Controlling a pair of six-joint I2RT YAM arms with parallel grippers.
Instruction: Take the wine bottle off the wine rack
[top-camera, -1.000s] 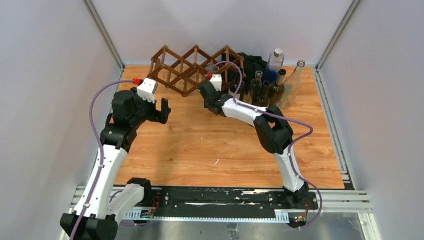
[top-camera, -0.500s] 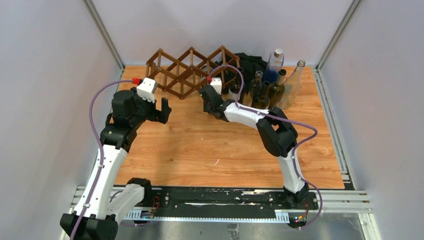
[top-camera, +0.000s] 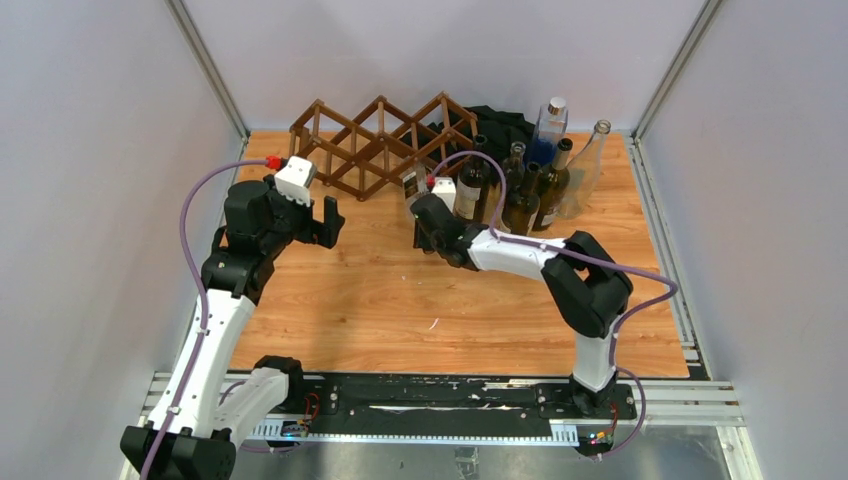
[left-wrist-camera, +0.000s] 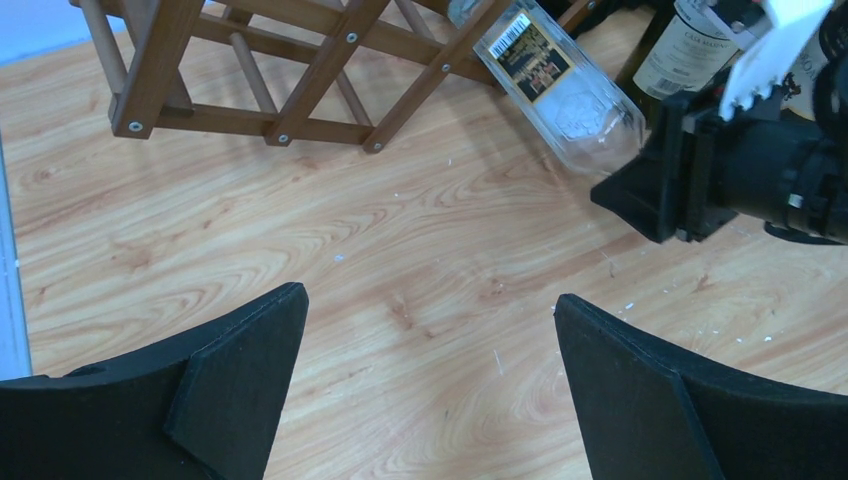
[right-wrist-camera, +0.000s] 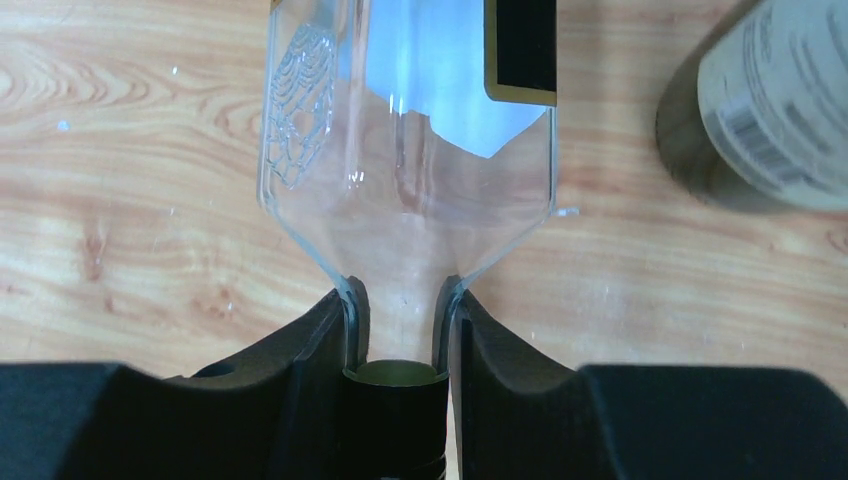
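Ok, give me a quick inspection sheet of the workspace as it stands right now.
Surface: wooden tabletop, a few small white specks.
Job's things: wine rack at the far edge; clear wine bottle tilted, its base end by the rack's right end; whether it is free of the rack cannot be told.
Clutter: upright bottles clustered at the far right, a dark bundle behind them.
Grippers: left gripper open, empty, over bare wood; right gripper shut on the bottle's neck.
Cables: purple cable on each arm; the right one loops close to the upright bottles.
Surroundings: plain grey walls, metal frame posts.
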